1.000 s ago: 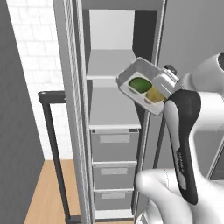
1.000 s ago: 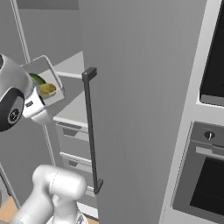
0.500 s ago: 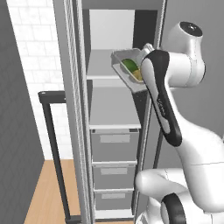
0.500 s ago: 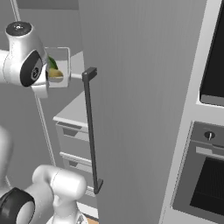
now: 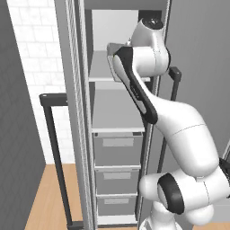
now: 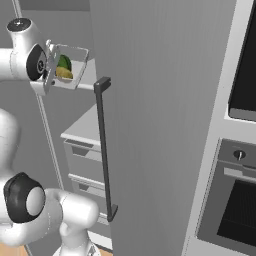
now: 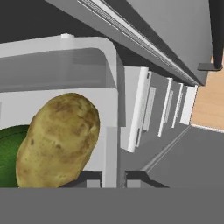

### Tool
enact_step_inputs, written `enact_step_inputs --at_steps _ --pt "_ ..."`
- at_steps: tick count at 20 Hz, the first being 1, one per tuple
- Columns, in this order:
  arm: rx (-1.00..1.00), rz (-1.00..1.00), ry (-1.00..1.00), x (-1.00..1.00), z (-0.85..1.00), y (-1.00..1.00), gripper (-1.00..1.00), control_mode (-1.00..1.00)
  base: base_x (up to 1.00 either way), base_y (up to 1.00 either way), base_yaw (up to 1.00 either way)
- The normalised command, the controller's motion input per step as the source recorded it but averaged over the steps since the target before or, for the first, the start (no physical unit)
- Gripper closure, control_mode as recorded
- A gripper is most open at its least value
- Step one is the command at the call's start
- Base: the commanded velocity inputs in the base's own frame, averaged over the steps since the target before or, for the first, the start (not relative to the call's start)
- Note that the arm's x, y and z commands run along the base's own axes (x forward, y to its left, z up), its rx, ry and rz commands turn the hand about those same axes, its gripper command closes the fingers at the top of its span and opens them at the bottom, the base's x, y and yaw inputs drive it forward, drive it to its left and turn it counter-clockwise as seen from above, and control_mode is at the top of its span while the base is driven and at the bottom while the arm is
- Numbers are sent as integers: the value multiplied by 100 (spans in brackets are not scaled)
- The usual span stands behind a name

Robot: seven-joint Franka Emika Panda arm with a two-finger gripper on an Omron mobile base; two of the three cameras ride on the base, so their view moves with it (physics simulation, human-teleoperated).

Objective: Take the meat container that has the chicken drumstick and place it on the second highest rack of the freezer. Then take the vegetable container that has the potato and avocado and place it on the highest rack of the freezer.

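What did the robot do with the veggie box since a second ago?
The arm lifted the vegetable container with the potato and avocado from in front of the freezer's lower shelf up to the highest rack and swung it inward. The jaws stayed shut on its rim. The drawers and door handle stayed put.

Even flat rendered light, soft shadows, sharp

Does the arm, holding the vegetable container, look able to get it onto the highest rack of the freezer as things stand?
Probably yes. The gripper is shut on the vegetable container, already at the height of the highest rack. The freezer stands open, and nothing shows between them.
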Motion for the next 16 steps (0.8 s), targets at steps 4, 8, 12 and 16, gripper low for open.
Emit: enact_step_inputs --at_steps 4,8,12,16 --pt "-1 -6 0 41 -1 1 100 -100 0 0 0" --pt "-2 -5 0 43 -1 0 100 -100 0 0 0" --pt "0 -5 0 42 -7 0 100 -100 0 0 0" --pt "0 -5 0 38 -8 0 100 -100 0 0 0"
